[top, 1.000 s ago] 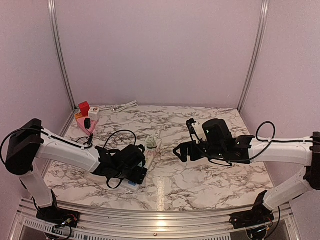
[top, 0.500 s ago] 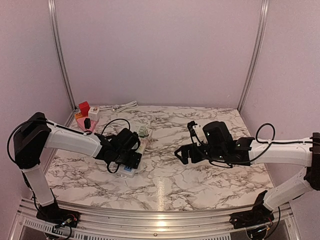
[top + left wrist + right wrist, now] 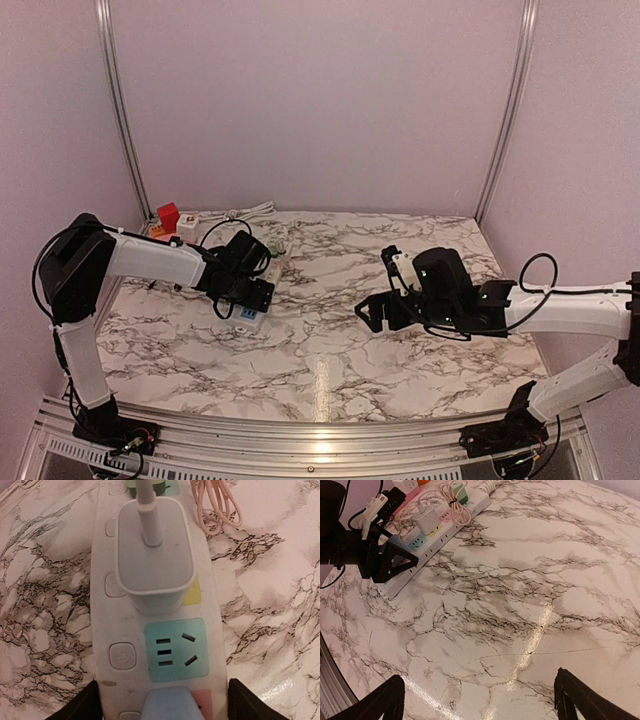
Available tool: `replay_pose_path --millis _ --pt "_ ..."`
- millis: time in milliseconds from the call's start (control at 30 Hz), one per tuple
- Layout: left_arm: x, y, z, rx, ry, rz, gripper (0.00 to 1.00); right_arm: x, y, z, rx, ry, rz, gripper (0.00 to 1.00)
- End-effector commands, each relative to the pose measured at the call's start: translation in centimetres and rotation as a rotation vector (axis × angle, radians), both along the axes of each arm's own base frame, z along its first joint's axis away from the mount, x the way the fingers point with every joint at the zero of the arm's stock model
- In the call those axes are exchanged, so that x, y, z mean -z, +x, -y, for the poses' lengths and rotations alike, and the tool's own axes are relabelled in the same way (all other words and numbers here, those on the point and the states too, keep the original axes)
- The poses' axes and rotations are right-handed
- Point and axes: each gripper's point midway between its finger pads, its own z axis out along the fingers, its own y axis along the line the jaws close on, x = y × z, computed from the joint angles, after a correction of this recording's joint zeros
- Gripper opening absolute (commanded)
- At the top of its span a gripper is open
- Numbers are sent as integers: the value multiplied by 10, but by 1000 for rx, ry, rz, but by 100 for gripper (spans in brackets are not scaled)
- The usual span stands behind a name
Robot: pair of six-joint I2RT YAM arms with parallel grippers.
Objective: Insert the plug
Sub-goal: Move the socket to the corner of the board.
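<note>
A white power strip (image 3: 160, 630) with coloured sockets lies on the marble table. A white charger plug (image 3: 152, 550) sits in its yellow socket, a teal socket (image 3: 175, 649) is free, and a blue plug (image 3: 170, 705) sits at the near end. My left gripper (image 3: 162, 707) is shut on the strip's sides; it also shows in the top view (image 3: 245, 290). The strip and charger also show in the right wrist view (image 3: 440, 525). My right gripper (image 3: 372, 310) is open and empty above the bare marble, right of centre.
A green plug (image 3: 460, 492) and a coiled pink cable (image 3: 220, 505) sit at the strip's far end. Red and white boxes (image 3: 167, 215) and a white cord (image 3: 250, 210) lie at the back left by the wall. Metal frame posts stand at the back corners.
My left gripper has carried the power strip a short way back on the table's left side. The right gripper has shifted slightly to the right and stayed open.
</note>
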Motion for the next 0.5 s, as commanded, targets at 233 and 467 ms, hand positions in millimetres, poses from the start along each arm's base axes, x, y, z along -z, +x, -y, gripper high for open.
replay_pose_path --millis 233,467 --pt "17 32 -60 -109 73 -63 80 -9 3 3 24 36 25 98" --pt "18 53 -81 -149 60 -69 82 -5 2 2 19 32 17 98"
